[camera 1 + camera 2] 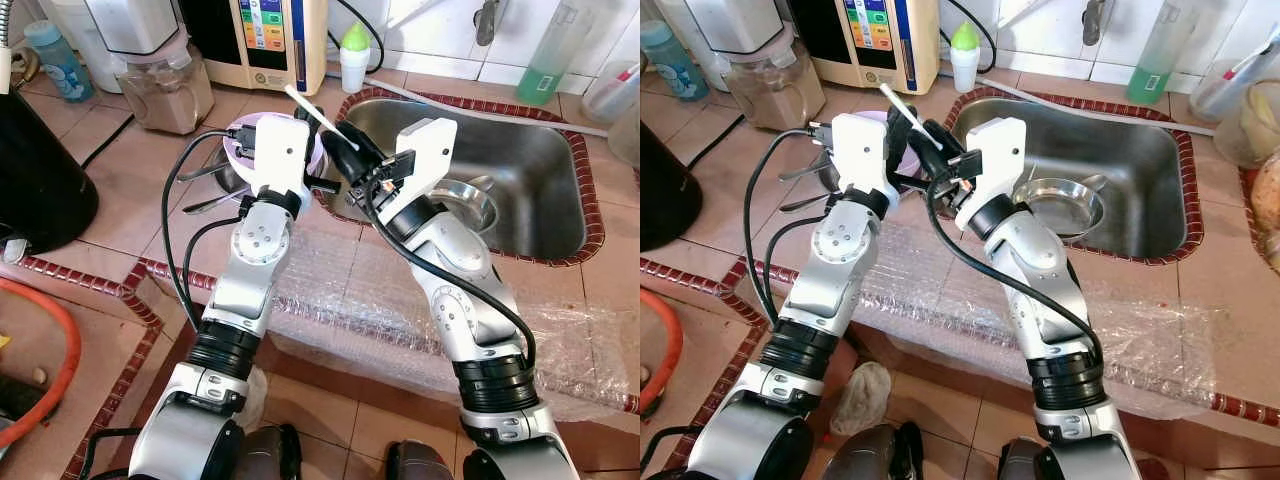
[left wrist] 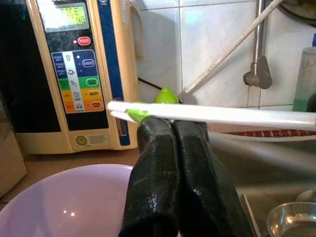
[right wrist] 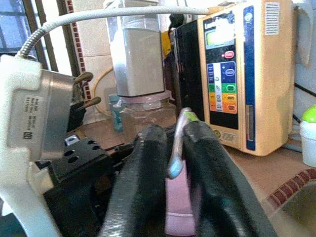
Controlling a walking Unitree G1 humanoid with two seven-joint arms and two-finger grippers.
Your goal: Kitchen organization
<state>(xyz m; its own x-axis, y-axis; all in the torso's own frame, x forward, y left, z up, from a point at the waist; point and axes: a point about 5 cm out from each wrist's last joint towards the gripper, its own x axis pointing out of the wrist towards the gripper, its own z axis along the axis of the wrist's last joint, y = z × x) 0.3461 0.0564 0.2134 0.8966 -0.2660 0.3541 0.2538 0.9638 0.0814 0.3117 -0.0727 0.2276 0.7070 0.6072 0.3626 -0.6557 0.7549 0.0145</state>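
Observation:
A long white utensil with a green tip [image 1: 312,113] sticks up over the counter between my two wrists. My right gripper [image 1: 342,135] is shut on it; in the right wrist view the utensil [image 3: 178,140] is pinched between the two black fingers [image 3: 148,158]. My left gripper [image 2: 173,129] is shut, its fingers pressed together with nothing between them. The white utensil [image 2: 212,114] crosses just past its tips. A lilac bowl [image 2: 64,202] lies on the counter under my left gripper, left of the sink.
The steel sink [image 1: 530,150] holds a steel bowl [image 1: 470,203]. At the back stand a water ioniser [image 1: 265,40], a storage jar [image 1: 165,85], a green-capped bottle [image 1: 354,55] and a green bottle [image 1: 548,60]. Bubble wrap [image 1: 370,290] covers the counter's front edge.

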